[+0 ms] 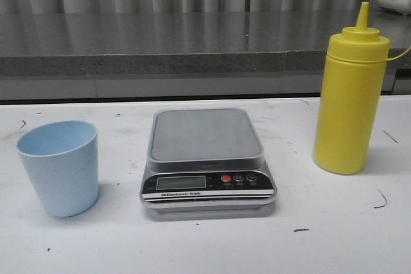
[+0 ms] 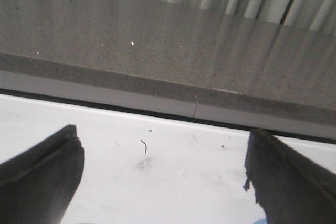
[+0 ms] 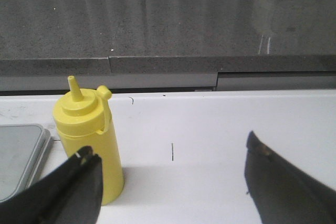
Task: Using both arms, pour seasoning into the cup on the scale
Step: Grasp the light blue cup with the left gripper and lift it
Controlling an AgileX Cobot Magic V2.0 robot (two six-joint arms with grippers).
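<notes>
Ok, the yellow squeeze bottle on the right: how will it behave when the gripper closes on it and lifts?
The yellow squeeze bottle stands tall on a narrow base, so a push near its shoulder would probably tip it. Its smooth plastic wall looks slick and likely dents under squeeze, which could push seasoning out through the uncapped nozzle. How full or heavy it is cannot be told through the opaque wall.

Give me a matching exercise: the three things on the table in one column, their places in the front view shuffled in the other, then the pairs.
Things:
1. cup
2. scale
3. bottle

Places:
A. middle of the table, platform bare
B. right of the table, standing upright
C. left of the table, off the platform

Pairs: 1-C, 2-A, 3-B
</notes>
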